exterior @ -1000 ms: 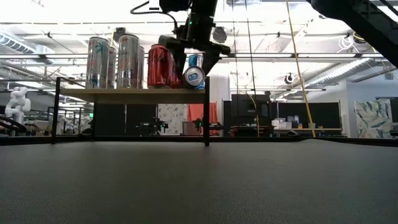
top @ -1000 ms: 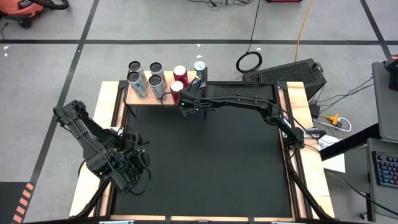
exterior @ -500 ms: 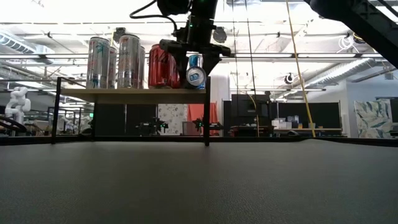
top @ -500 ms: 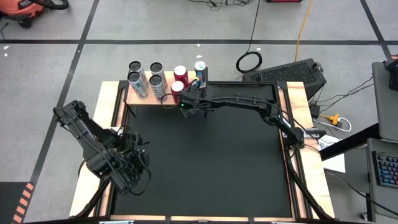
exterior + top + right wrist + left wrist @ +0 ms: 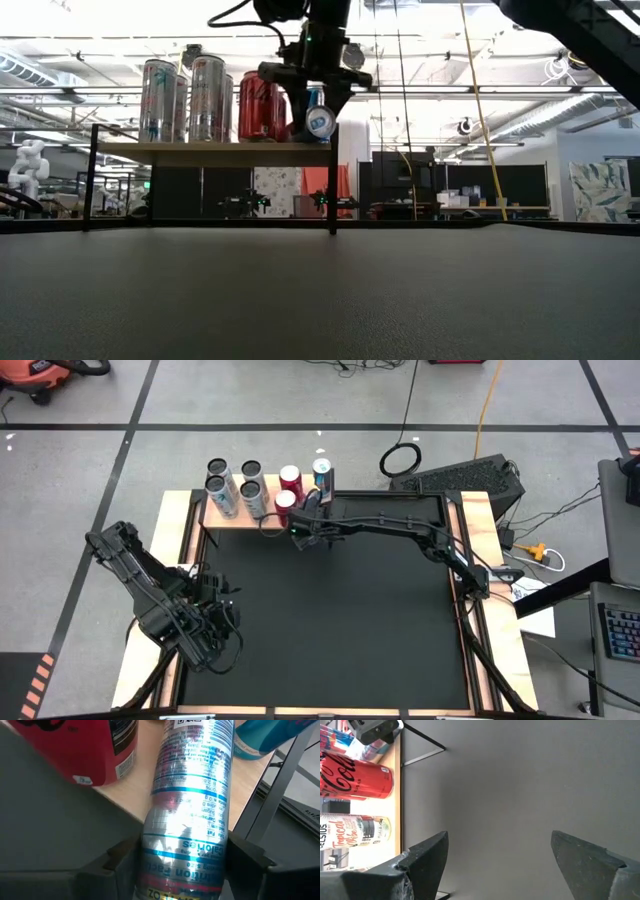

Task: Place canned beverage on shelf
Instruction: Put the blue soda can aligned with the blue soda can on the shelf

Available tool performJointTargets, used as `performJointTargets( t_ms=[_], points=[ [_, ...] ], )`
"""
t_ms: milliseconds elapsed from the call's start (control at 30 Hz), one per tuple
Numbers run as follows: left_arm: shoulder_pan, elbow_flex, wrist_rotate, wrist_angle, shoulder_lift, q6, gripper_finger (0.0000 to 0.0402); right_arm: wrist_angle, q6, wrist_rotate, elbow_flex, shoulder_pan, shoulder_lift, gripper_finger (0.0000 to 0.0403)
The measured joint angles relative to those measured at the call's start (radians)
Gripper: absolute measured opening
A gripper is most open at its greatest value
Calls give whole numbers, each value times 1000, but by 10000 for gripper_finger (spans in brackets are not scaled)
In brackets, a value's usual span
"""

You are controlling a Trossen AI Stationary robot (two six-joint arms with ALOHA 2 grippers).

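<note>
High view has the right arm stretched across the far side of the black worktop (image 5: 330, 630), with the right gripper (image 5: 309, 520) up against the right end of the shelf (image 5: 205, 515), the little wooden platform at the far left. It's clamped on a slim silver-and-blue can (image 5: 300, 518); the right wrist view shows it best, both dark fingers (image 5: 117, 857) pressed to the sides of the can (image 5: 192, 805) with its label text running across it, and the can lying tilted over the shelf's wooden top (image 5: 150, 802). In the low view the can (image 5: 320, 122) is tipped so its round end faces the camera, sitting right at the shelf's right front leg, about level with the top board (image 5: 210, 147), but I can't tell whether it's actually touching the wood. Already standing upright on the shelf: four tall silver cans (image 5: 158, 98) on the left, red cans (image 5: 256, 105) next to them, and a blue-green can (image 5: 321, 468) at the far right corner. The left arm is parked at the near left of the worktop, well away from all that, and its gripper (image 5: 497, 855) is spread wide with nothing between the fingers, just bare mat in front of it.
</note>
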Motion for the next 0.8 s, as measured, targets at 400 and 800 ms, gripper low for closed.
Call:
performJointTargets(
  t_ms=[400, 800],
  points=[
    [0, 0, 11, 0, 0, 1, 341, -64, 21, -12, -2, 28, -52, 214],
    [10, 0, 15, 42, 0, 5, 341, -124, -2, -81, -2, 94, -175, 213]
  ],
)
